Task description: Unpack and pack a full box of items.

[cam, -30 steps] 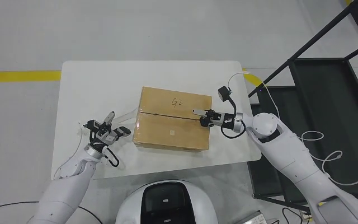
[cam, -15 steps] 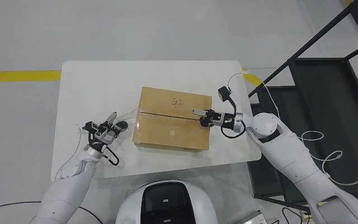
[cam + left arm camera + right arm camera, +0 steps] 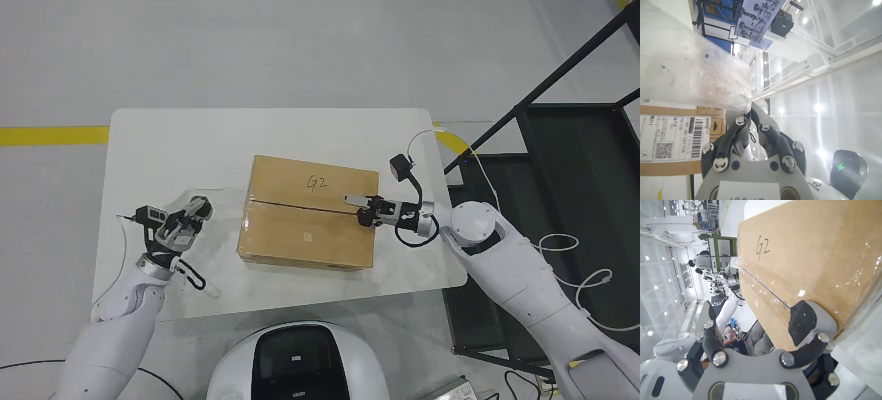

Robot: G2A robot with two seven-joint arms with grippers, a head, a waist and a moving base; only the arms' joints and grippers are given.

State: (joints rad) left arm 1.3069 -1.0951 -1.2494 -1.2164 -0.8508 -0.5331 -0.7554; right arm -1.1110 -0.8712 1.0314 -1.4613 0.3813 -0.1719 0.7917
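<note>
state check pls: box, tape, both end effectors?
cardboard box: closed, flaps meeting at the centre seam, flat on the table.
clear tape strip: in the air beside the box, one end pinched; cannot tell whether its far end is stuck on.
left end effector: shut on the clear tape strip.
right end effector: open, one pad against the box's top edge at the seam.

Floor [image 3: 300,50]: pale grey, lying all round the table.
Yellow stripe [image 3: 50,135]: running across the floor, out beyond the left gripper [image 3: 190,215].
Table [image 3: 150,140]: white, spreading under both grippers.
Dark rack [image 3: 570,150]: standing off the table, behind the right gripper [image 3: 362,210].
Ceiling lamps [image 3: 818,108]: glowing white overhead.
</note>
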